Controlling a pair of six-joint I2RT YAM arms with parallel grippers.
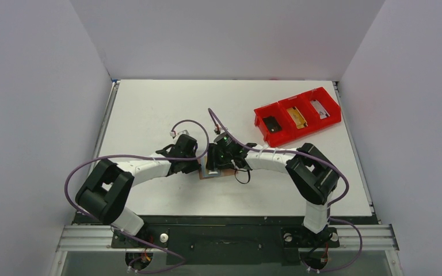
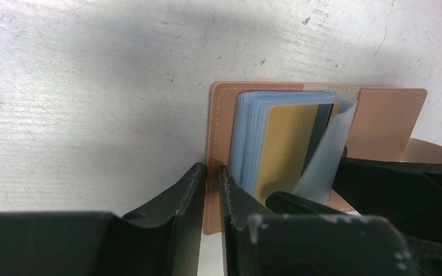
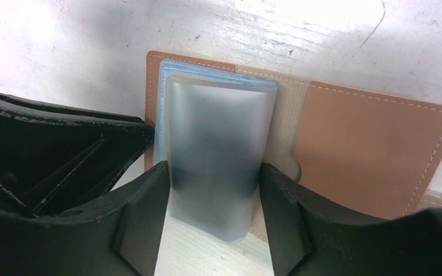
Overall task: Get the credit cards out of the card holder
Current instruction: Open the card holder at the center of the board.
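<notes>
Left hand [image 2: 212, 172] pinches one card holder [image 2: 391, 123] cover, mid-frame; right hand [image 3: 213, 172] wide, straddling one clear sleeve [image 3: 218, 126]; one gold card [image 2: 288, 144] showing

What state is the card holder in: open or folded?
Open: the card holder lies spread flat, plastic sleeves exposed, a gold card inside.

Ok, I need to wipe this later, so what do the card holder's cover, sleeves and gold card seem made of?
The card holder cover looks like leather or faux leather: matte tan, pale stitching along the edges. The sleeves look like thin frosted plastic, translucent and bowing. The gold card looks like stiff plastic with a dull metallic finish.
</notes>
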